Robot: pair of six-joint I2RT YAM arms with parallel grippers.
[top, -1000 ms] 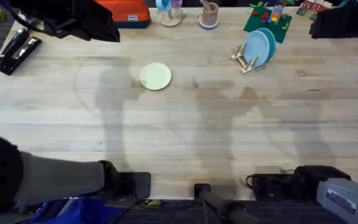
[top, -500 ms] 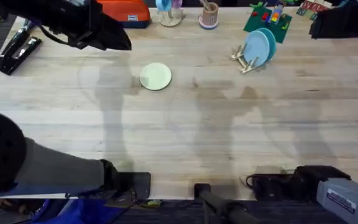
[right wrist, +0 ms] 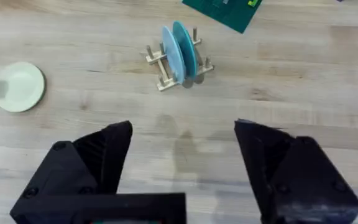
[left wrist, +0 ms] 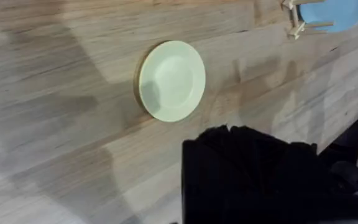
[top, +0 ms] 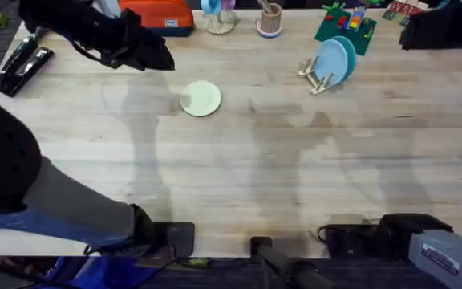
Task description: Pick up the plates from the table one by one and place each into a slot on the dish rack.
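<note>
Black arms and grippers, blocky angular fingers (right wrist: 98,155)

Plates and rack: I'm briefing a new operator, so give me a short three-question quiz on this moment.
1. How many blue plates stand in the dish rack?
2. True or false: the yellow plate lies flat on the table.
3. Is the right gripper A) open with nothing between its fingers, or B) shut on a plate?

Key: 1) two; 2) true; 3) A.
</note>
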